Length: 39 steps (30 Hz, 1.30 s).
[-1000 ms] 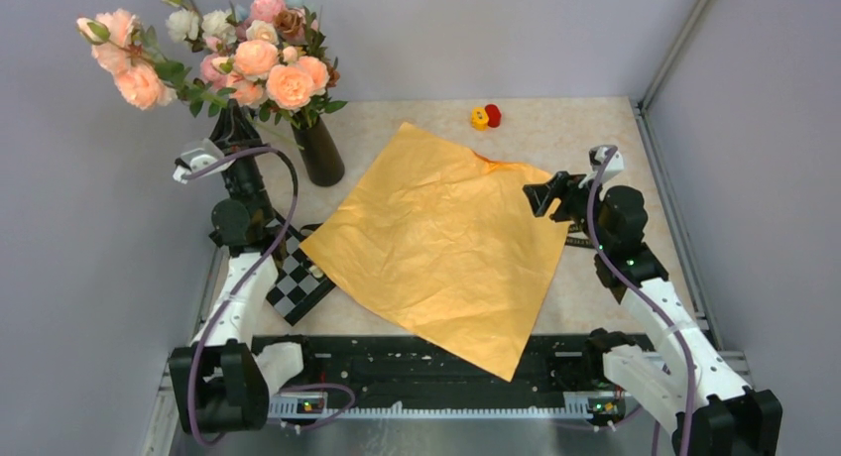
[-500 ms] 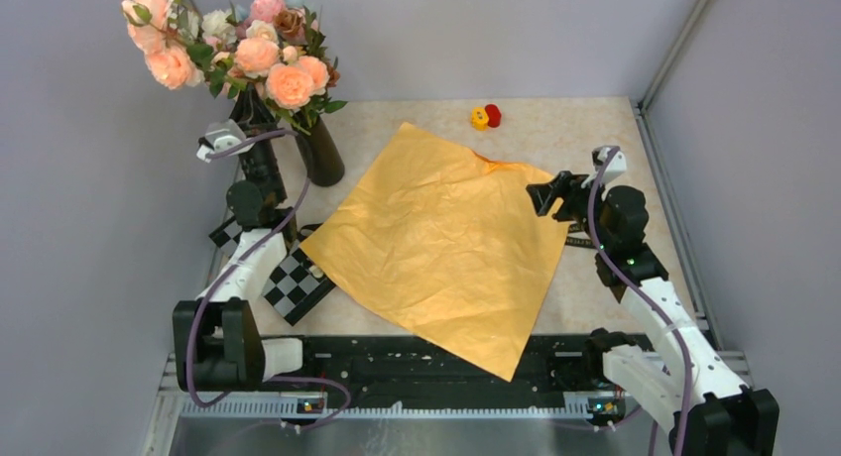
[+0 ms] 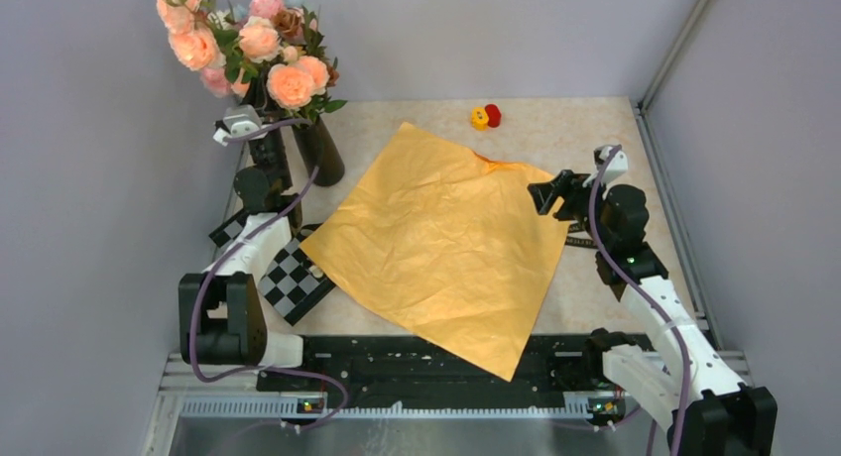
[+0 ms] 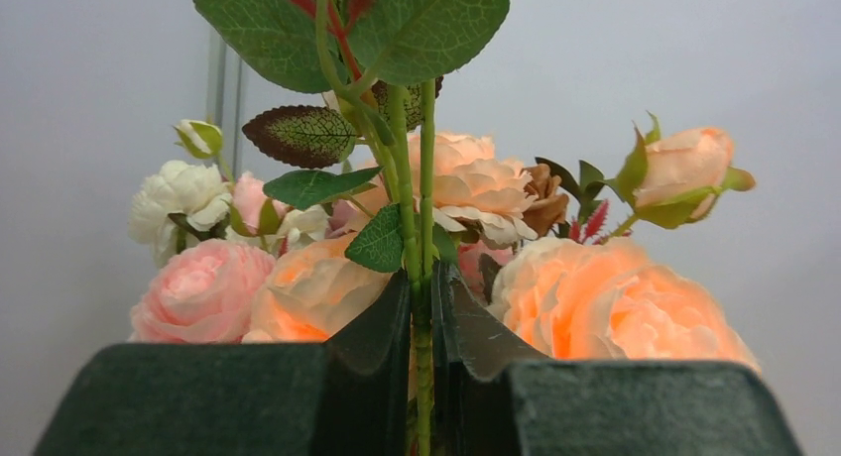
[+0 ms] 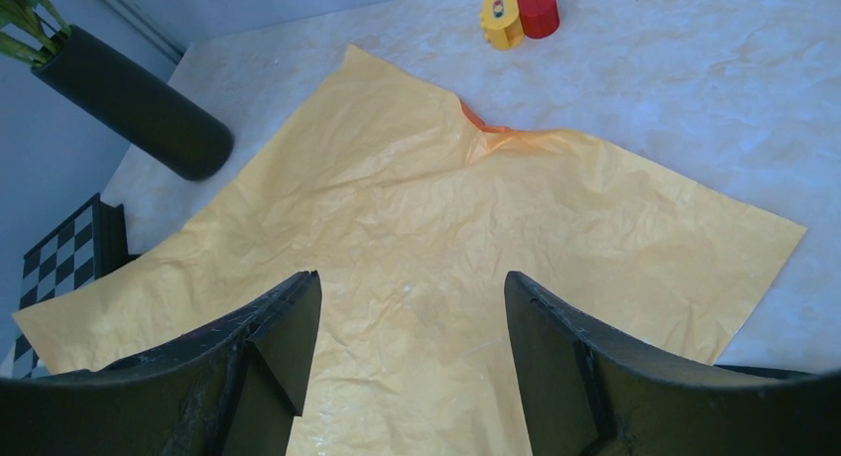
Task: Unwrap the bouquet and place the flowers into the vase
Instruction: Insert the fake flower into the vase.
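Left claw pinches the flowers by the stems, beside the vase
Only the left wrist view shows this grip; from above, flowers hide the vase mouth. Right claw is spread, well apart from the vase.

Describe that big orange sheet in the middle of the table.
The orange sheet is thin, slightly shiny paper, crinkled all over, lying spread flat on the table like a diamond. A small pucker marks its far edge. Its near corner overhangs the black rail; its left corner reaches the checkerboard. The open right pincer is poised over its right corner, not gripping it.
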Each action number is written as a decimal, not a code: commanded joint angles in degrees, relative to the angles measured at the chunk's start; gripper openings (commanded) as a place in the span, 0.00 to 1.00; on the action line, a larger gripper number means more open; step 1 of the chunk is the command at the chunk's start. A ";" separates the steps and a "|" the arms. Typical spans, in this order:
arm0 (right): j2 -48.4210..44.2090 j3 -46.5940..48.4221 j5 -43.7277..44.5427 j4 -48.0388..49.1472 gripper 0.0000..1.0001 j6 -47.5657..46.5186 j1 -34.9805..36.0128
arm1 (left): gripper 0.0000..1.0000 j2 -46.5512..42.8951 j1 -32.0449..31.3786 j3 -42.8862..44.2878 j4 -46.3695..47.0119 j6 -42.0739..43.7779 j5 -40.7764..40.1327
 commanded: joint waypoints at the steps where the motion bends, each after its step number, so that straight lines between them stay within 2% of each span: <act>1: 0.21 0.72 -1.08 2.83 0.69 0.72 -0.80 | 0.00 0.72 -1.07 2.19 4.46 1.23 1.53; 13: 0.72 0.77 -2.04 2.83 0.68 0.75 -1.01 | 0.00 2.17 -1.50 -0.55 5.54 4.62 0.29; 39: 1.19 0.29 -3.23 3.42 0.67 1.72 -1.54 | 0.00 6.94 -2.34 -4.46 3.76 4.98 -1.68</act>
